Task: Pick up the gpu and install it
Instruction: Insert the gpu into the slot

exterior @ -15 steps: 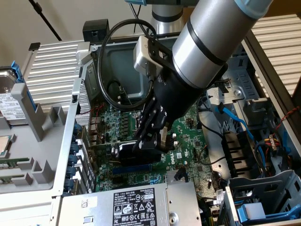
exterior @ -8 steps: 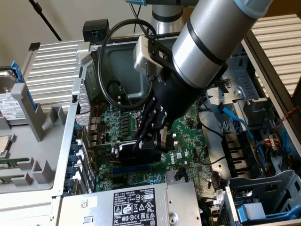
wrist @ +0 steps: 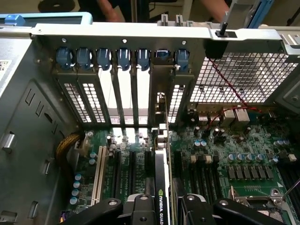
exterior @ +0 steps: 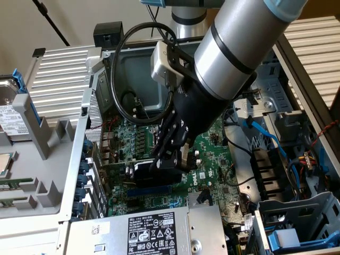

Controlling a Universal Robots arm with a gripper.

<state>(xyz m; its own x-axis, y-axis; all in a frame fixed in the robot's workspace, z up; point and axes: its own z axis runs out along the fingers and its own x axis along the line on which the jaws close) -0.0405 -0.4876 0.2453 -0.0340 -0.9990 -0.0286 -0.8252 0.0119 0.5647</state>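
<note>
The gpu stands on edge over the green motherboard inside the open computer case, above a blue slot. My gripper reaches down from above and is shut on the card's top edge. In the wrist view the gpu runs edge-on away from the gripper, with a black finger on each side of it. Its silver bracket stands against the case's rear slot row. Whether the card's lower edge sits in the slot is hidden.
Blue-latched slot covers line the rear wall beside a vent grille. A grey power supply lies close below the card. A black cable loop and blue cables hang near the arm. A person's hand shows behind the case.
</note>
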